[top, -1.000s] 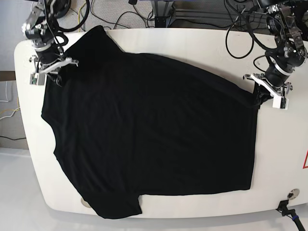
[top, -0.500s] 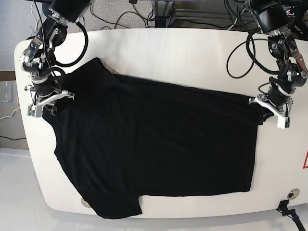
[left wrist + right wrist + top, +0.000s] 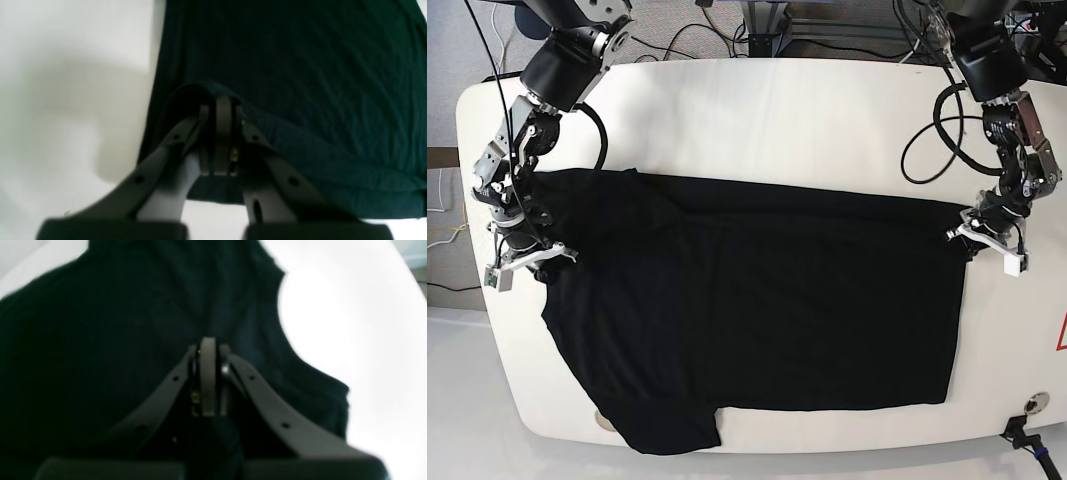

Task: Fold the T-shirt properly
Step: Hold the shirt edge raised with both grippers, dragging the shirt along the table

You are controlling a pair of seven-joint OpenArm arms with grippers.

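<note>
The black T-shirt (image 3: 757,300) lies spread over the white table (image 3: 827,110), with its far edge folded over toward the front. My left gripper (image 3: 982,245), at the right of the base view, is shut on the shirt's right edge. In the left wrist view, its jaws (image 3: 220,110) pinch a raised fold of the dark cloth (image 3: 300,66). My right gripper (image 3: 522,262), at the left of the base view, is shut on the shirt's left edge near the sleeve. In the right wrist view, its jaws (image 3: 208,350) grip the cloth (image 3: 100,340).
Cables (image 3: 677,30) lie behind the table's far edge. A round metal fitting (image 3: 1034,405) sits at the front right corner. Bare white table shows beyond the shirt at the back and along the right side (image 3: 1007,330).
Both grippers have moved toward the table's front, still holding the shirt. The shirt's far edge and left sleeve have come forward with them, baring more table at the back.
</note>
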